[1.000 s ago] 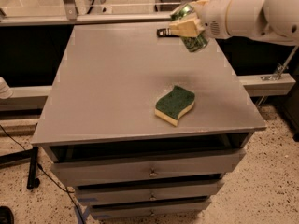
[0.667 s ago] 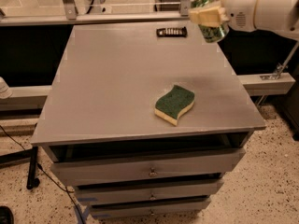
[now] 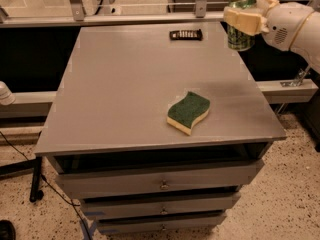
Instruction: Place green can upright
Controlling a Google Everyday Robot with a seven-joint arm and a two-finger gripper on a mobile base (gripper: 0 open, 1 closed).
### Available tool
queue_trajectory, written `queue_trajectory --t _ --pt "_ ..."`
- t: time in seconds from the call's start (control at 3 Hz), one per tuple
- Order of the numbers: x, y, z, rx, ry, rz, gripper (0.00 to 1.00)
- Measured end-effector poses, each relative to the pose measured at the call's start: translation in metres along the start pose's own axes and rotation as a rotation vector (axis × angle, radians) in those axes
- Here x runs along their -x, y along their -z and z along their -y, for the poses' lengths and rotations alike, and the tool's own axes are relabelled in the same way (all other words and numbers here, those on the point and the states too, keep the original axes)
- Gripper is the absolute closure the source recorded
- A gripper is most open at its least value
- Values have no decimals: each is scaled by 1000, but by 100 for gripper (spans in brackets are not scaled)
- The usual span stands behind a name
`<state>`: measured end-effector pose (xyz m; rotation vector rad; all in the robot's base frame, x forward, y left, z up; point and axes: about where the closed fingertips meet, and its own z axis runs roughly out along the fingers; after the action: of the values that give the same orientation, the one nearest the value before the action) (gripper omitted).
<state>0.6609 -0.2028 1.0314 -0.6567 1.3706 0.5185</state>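
Well, the gripper hung at the table's far right corner, its pale fingers clamped round the can, which stood roughly upright in the air with a silver end on top. Nearest it on the top lay a small dark flat thing by the far edge; I could not make out what it was. A sponge lay well apart, toward the front right. Bare grey surface ran between them and across the whole left half. Drawers sat beneath. The arm was cut off at the right, and the fingers hid the can's middle.
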Motion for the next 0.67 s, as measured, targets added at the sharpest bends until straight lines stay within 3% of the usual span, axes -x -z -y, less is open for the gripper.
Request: queue_trajectory --t 0.33,0.67 --pt "-18 7 9 -3 -121 96 100" --pt "-41 18 13 9 -202 111 100"
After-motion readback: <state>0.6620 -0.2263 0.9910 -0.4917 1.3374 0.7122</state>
